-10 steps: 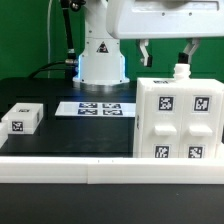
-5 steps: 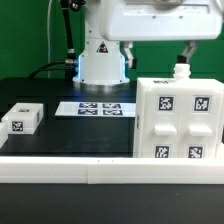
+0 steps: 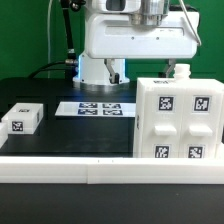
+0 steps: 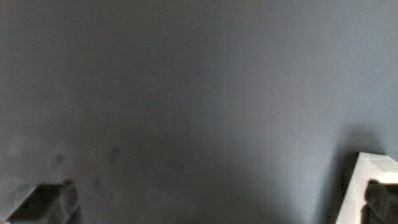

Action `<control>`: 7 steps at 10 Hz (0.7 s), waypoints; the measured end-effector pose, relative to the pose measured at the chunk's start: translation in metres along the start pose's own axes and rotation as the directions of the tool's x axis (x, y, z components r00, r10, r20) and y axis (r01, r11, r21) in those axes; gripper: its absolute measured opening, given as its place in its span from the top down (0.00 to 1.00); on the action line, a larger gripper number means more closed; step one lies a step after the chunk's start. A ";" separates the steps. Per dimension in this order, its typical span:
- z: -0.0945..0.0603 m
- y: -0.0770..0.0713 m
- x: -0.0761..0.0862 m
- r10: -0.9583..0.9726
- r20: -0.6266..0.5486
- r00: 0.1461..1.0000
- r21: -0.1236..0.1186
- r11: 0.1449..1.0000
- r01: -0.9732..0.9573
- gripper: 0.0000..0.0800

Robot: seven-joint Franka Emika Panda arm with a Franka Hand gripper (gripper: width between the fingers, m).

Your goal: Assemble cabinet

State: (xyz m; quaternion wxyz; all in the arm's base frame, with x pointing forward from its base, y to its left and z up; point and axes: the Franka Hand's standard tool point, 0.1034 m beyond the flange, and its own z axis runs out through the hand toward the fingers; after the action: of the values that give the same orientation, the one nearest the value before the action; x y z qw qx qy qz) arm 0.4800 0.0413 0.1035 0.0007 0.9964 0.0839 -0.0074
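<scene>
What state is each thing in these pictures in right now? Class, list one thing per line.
cabinet body: standing upright, not held.
small white panel: lying loose, apart from the cabinet body.
marker board: lying flat.
end effector: open, holding nothing.

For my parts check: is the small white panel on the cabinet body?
No, the small white panel lies on the table, apart from the cabinet body.

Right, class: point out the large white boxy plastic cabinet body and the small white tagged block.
Cabinet body (image 3: 180, 124): exterior view, front face, between the tags.
Small white block (image 3: 22, 119): exterior view, its middle.
</scene>
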 end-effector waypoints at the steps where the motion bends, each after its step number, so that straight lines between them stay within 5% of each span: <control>1: 0.000 0.002 0.000 0.002 0.000 1.000 0.000 1.000 -0.002 0.00; 4: 0.000 0.008 -0.001 -0.006 0.000 1.000 -0.001 1.000 0.006 0.00; 7: 0.015 0.059 -0.036 0.022 0.010 1.000 0.004 1.000 -0.022 0.00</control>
State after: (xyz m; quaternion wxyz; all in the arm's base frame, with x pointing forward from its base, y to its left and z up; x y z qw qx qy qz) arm 0.4543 -0.0227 0.0891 -0.0006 0.9973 0.0730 -0.0125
